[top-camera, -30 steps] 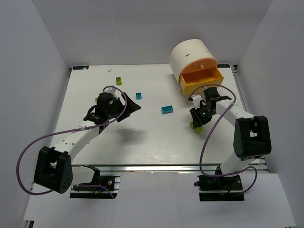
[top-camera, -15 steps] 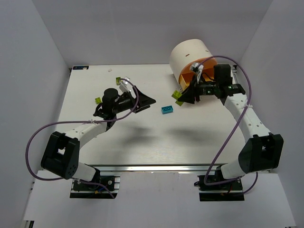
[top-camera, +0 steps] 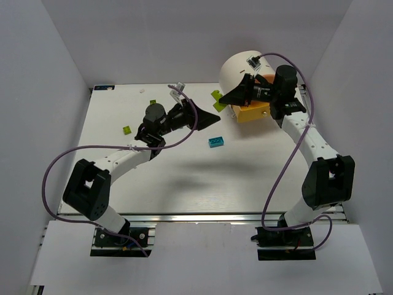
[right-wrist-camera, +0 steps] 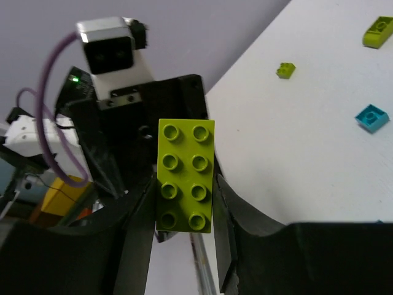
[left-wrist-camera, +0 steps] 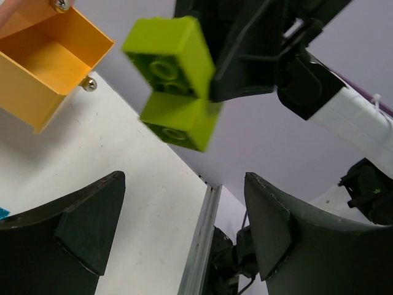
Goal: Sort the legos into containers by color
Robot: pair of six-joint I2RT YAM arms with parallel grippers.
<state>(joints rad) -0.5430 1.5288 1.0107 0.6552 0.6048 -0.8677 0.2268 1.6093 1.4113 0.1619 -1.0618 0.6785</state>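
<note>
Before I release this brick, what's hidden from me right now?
Top external: inside of the open orange drawer, covered by the right gripper.
Left wrist: the drawer's far part, cut off by the top-left edge; the visible part shows no bricks.
Right wrist: the drawers, partly hidden behind the right gripper and left arm.

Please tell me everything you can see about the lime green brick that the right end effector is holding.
The lime brick is a glossy plastic oblong with eight round studs in two rows of four. Its underside looks hollow, with round tubes. The right end effector is shut on it, the fingers pressing its two long sides. It hangs in the air above the table, left of the open orange drawer, touching nothing else.
</note>
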